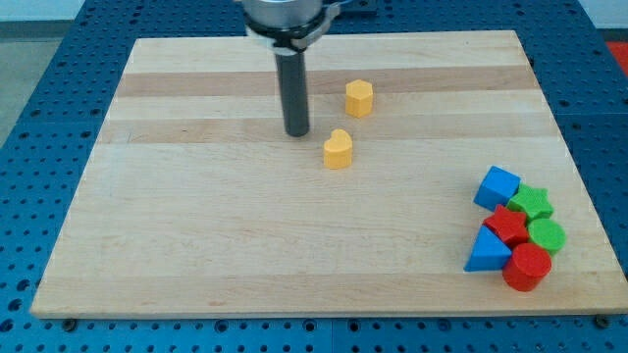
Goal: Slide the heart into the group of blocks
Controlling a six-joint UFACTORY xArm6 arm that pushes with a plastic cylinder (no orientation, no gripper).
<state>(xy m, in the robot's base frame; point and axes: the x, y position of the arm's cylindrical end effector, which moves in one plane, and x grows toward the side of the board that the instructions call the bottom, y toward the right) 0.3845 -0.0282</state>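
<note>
A yellow heart block (338, 150) lies on the wooden board (196, 245), a little above the board's middle. My tip (297, 133) stands just to the upper left of the heart, a small gap away. A yellow hexagon block (359, 98) sits above and to the right of the heart. The group of blocks sits at the view's lower right: a blue cube (497, 186), a green star (533, 202), a red star (507, 226), a green cylinder (546, 236), a blue triangle (487, 250) and a red cylinder (528, 267).
The board rests on a blue perforated table (39, 118). The group lies close to the board's right edge and bottom edge.
</note>
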